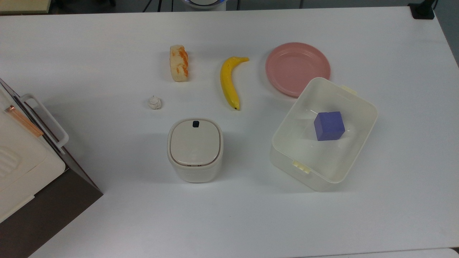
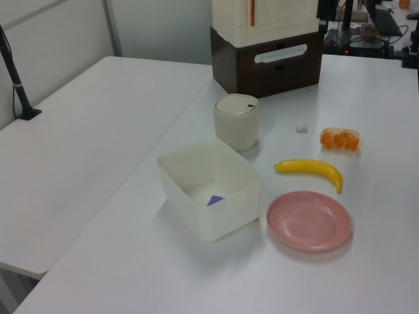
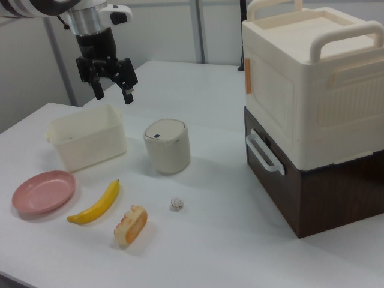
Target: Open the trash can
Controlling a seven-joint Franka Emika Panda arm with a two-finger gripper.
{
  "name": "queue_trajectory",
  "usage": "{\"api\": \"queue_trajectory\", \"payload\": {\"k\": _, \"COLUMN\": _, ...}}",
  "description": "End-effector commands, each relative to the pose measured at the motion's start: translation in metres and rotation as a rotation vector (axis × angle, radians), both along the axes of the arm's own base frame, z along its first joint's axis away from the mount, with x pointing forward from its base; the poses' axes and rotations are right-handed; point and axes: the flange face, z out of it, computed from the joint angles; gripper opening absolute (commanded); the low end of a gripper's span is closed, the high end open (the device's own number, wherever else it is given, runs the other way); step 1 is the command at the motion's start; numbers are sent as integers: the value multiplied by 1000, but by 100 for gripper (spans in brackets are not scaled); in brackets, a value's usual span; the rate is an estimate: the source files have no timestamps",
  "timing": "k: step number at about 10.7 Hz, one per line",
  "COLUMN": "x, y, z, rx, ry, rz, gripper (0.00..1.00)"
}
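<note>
cream trash can (image 1: pixel 195 150), yellow banana (image 1: pixel 228 82), pink plate (image 1: pixel 297 68), purple cube (image 1: pixel 329 125)

Bright, even overhead light, soft shadows beside objects on the table (image 1: pixel 107 222), all views sharp

A white counter (image 1: pixel 89 46) carries everything. The trash can (image 1: pixel 195 150) stands upright near its middle, lid closed. In the top view, a small white lump (image 1: pixel 155 103) lies up-left of it, an orange-streaked bread piece (image 1: pixel 179 63) farther up, a banana (image 1: pixel 228 82) beside that, and a pink plate (image 1: pixel 297 68) to the banana's right. A translucent tub (image 1: pixel 304 157) stands just below the plate, and a white-and-brown appliance (image 1: pixel 32 179) occupies the lower left corner.
</note>
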Motion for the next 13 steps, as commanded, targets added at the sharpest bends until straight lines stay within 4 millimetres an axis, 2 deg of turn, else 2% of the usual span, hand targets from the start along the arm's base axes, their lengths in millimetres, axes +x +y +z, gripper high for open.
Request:
{"api": "queue_trajectory", "payload": {"k": 1, "x": -5, "y": 3, "z": 1, "rx": 1, "ry": 20, "rz": 2, "gripper": 100}}
{"api": "queue_trajectory", "payload": {"k": 10, "x": -5, "y": 4, "z": -1, "rx": 4, "ry": 26, "rz": 37, "gripper": 100}}
{"api": "queue_trajectory", "payload": {"k": 11, "x": -5, "y": 4, "z": -2, "rx": 4, "ry": 30, "rz": 70, "gripper": 94}}
{"api": "queue_trajectory", "payload": {"k": 13, "x": 6, "y": 15, "z": -20, "rx": 1, "ry": 56, "rz": 81, "gripper": 51}}
